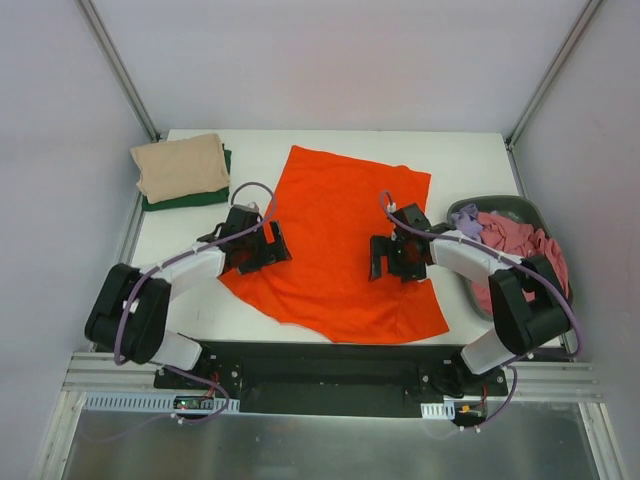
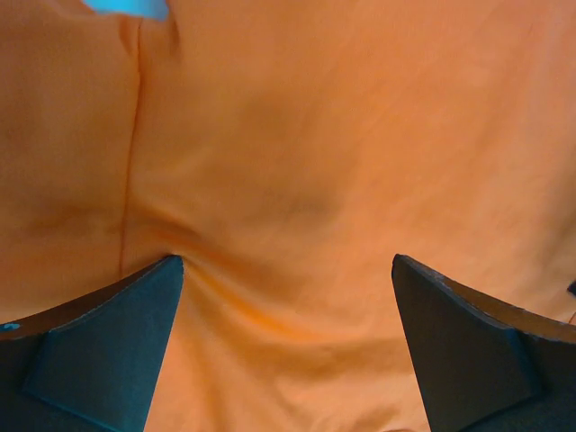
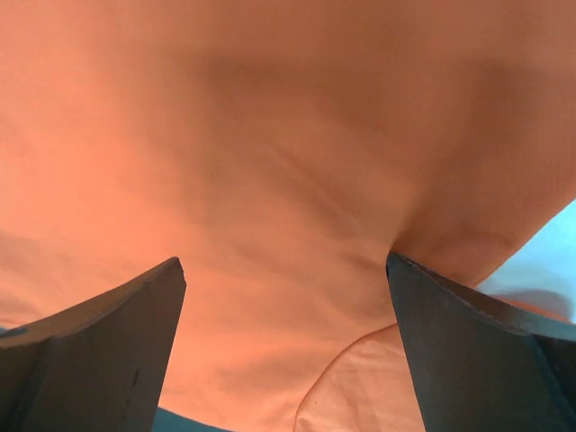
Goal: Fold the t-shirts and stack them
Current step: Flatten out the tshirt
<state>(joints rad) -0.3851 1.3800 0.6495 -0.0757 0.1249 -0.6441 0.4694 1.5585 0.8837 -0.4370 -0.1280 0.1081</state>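
Note:
The bright orange t-shirt (image 1: 335, 240) lies spread on the white table; it fills the left wrist view (image 2: 306, 162) and the right wrist view (image 3: 270, 144). My left gripper (image 1: 262, 246) is open, its fingers pressed down on the shirt's left edge. My right gripper (image 1: 392, 256) is open, its fingers pressed on the shirt's right part near a curved seam (image 3: 360, 360). A folded beige t-shirt (image 1: 180, 165) lies on a folded dark green t-shirt (image 1: 205, 197) at the back left. A dusty pink t-shirt (image 1: 520, 245) and a lilac t-shirt (image 1: 467, 222) lie crumpled in the basket.
The dark grey oval basket (image 1: 500, 205) stands at the table's right edge, close to my right arm. The folded stack sits at the table's back left corner. Grey walls and metal posts surround the table (image 1: 450, 155).

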